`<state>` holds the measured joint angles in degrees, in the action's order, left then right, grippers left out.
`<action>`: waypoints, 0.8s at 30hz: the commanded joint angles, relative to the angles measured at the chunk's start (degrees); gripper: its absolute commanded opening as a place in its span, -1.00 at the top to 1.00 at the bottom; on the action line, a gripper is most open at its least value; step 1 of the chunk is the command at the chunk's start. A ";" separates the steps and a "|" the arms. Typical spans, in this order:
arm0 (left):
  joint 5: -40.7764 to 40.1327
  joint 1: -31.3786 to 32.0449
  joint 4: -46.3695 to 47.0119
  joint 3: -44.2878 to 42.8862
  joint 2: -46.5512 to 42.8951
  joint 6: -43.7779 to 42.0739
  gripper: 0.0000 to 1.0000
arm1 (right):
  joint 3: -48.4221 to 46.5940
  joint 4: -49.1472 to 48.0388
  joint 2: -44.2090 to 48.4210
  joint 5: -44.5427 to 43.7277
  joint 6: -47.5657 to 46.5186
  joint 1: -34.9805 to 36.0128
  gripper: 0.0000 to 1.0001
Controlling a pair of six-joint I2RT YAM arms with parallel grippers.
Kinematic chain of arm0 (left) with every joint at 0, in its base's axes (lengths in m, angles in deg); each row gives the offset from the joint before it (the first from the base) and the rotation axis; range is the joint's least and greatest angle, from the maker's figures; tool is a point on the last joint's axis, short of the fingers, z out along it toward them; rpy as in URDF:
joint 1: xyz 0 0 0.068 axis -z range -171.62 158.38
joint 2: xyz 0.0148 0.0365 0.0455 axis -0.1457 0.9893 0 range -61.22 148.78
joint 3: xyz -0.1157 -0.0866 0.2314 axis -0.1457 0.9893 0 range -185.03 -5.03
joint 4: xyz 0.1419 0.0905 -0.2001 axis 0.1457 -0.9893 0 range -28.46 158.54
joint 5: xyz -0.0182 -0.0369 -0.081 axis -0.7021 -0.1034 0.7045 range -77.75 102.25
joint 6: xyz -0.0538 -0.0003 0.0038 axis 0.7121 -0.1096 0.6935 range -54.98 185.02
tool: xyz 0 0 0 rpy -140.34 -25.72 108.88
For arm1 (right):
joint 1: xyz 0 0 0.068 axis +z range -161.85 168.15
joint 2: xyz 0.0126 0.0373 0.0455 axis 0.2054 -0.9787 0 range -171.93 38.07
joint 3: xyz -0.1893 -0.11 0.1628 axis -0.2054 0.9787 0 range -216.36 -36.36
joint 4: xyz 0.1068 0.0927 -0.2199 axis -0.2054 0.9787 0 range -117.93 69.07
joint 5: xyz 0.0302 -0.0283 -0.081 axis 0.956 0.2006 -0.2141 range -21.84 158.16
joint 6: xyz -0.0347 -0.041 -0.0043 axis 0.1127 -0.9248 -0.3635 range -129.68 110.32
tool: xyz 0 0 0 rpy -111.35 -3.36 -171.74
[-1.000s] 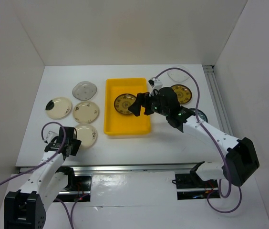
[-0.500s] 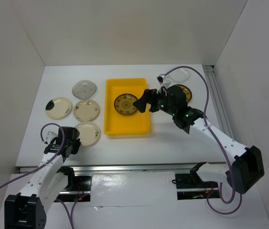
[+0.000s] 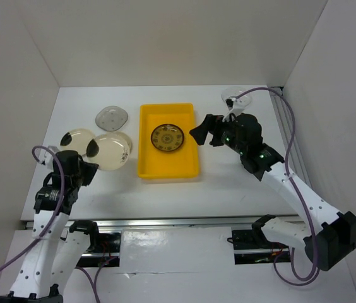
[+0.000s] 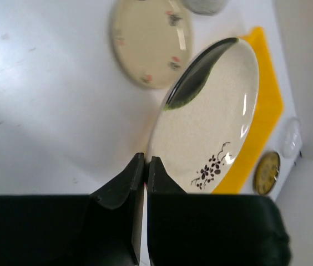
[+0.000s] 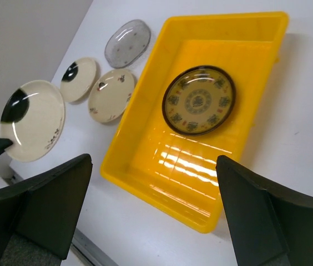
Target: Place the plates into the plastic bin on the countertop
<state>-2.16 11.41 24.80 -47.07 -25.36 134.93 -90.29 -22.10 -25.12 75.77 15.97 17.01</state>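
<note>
While one dark brown plate with a gold pattern lies flat in the far half of the yellow plastic bin, we find every other plate in view outside it. Just left of the bin, a cream plate with a dark patch is off the countertop, its near rim pinched tight between the fingers of the left gripper. It overlaps a cream flowered plate lying below it. Farther left a second cream patched plate rests on the surface, and beyond these sits the grey speckled plate. To the right of the bin the right gripper hovers with its fingers spread wide and nothing between them. Past it, in the far right corner, we make out the clear plate, partly covered by the arm. The left wrist view also catches a second brown and gold plate beyond the bin.
</note>
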 commanded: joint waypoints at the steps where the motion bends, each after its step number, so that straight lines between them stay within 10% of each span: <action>1: 13.47 -0.21 17.21 -3.04 2.97 -13.46 1.00 | -0.03 3.83 5.26 -4.97 -0.86 -2.05 -1.00; 12: 18.90 14.63 41.89 -14.73 41.82 -25.52 1.00 | 2.78 11.04 15.12 -9.99 -0.34 -7.85 -1.00; 24: 18.28 14.64 40.24 -29.39 63.71 -27.19 1.00 | 4.54 12.46 18.02 -8.41 -0.86 -9.53 -1.00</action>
<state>15.78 26.79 62.59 -72.12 36.56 108.85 -86.07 -10.12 -7.95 67.10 15.97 7.92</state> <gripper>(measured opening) 0.145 0.999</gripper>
